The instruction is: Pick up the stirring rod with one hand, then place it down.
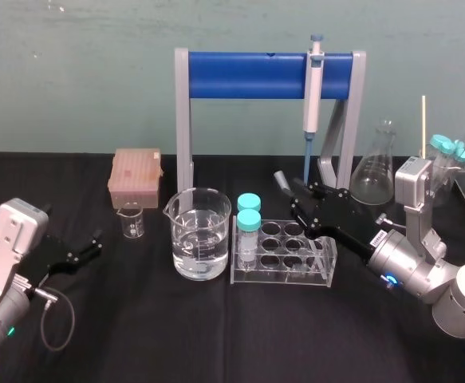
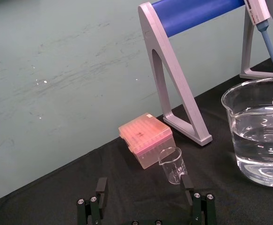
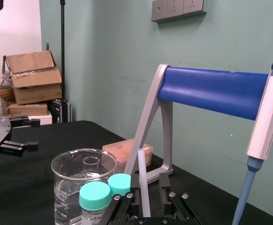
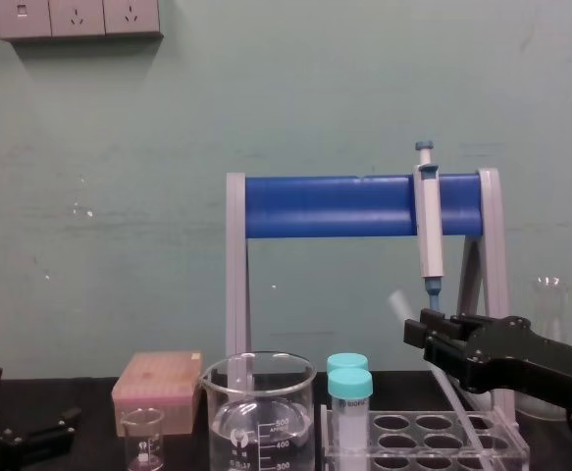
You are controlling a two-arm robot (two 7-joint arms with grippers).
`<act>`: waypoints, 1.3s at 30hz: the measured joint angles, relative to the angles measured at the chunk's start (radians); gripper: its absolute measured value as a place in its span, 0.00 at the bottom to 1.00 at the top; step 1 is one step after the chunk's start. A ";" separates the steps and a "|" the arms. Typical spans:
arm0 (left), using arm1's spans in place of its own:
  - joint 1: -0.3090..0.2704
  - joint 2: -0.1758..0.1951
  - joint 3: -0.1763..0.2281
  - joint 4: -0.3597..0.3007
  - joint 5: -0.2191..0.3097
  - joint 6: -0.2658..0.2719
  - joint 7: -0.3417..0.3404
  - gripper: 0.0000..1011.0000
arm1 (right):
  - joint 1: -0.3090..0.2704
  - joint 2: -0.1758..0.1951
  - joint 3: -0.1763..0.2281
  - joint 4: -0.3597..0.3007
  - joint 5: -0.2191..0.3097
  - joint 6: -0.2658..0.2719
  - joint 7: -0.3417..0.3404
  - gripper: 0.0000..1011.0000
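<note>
**A:** Right gripper (image 1: 297, 199) is up over the tube rack, opening around the stirring rod (image 3: 143, 187). So the rod is leaning in the rack, not on the table (image 1: 136, 335). Left gripper (image 1: 88, 243) sits parked low on the left with its fingers apart. Any tips for moving the gripper away cleanly?

**B:** I'd work through the obstacles by size. Back away from the blue pipette stand (image 1: 264, 74) first, because the rod's tip looks close to it. Then steer wide of the big beaker (image 1: 201, 235) with water in it, and get clear of the tube rack (image 1: 284, 255). The bare black cloth in front looks like the best spot. Leave the rod in the rack and draw back slowly. Only pull away once the glass is resting in the rack, since something that thin will probably roll or snap.
</note>
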 joint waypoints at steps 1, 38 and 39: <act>0.000 0.000 0.000 0.000 0.000 0.000 0.000 0.99 | 0.000 0.000 0.000 0.000 0.000 0.000 0.000 0.29; 0.000 0.000 0.000 0.000 0.000 0.000 0.000 0.99 | -0.113 0.023 0.113 -0.267 -0.121 -0.003 -0.314 0.99; 0.000 0.000 0.000 0.000 0.000 0.000 0.000 0.99 | -0.119 0.024 0.119 -0.275 -0.126 0.014 -0.330 0.99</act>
